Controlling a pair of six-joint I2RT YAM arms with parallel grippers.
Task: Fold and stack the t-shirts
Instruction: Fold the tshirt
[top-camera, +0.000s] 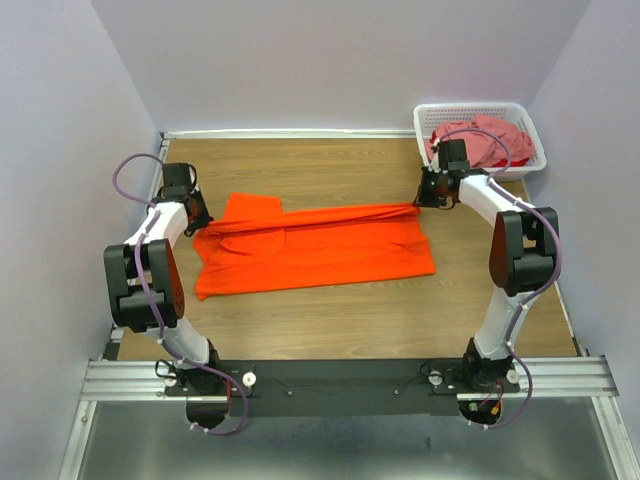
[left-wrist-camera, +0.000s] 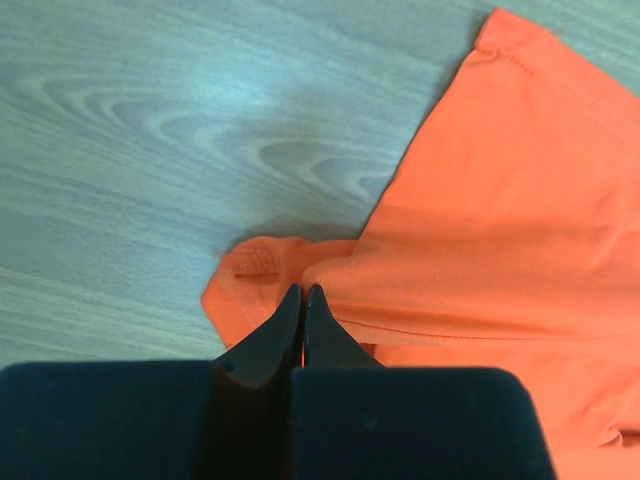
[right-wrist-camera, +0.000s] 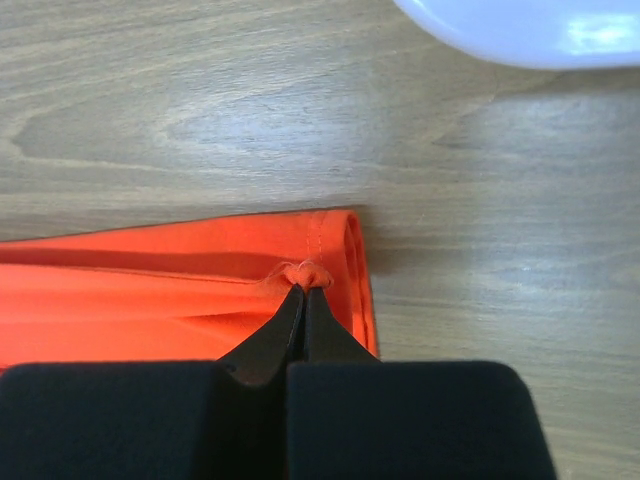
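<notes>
The orange t-shirt (top-camera: 320, 250) lies spread across the middle of the wooden table, its far edge folded over towards me. My left gripper (top-camera: 200, 226) is shut on the shirt's left end; the left wrist view shows the jaws (left-wrist-camera: 302, 292) pinching orange cloth (left-wrist-camera: 500, 250). My right gripper (top-camera: 424, 200) is shut on the shirt's right end; the right wrist view shows a small bunch of hem (right-wrist-camera: 305, 272) nipped between the tips (right-wrist-camera: 303, 290). The pink t-shirt (top-camera: 488, 140) lies crumpled in the basket at the back right.
The white lattice basket (top-camera: 530, 118) stands at the back right corner, just behind my right arm; its rim shows in the right wrist view (right-wrist-camera: 520, 30). Purple walls close in the table on three sides. Bare wood (top-camera: 330, 320) lies in front of the shirt.
</notes>
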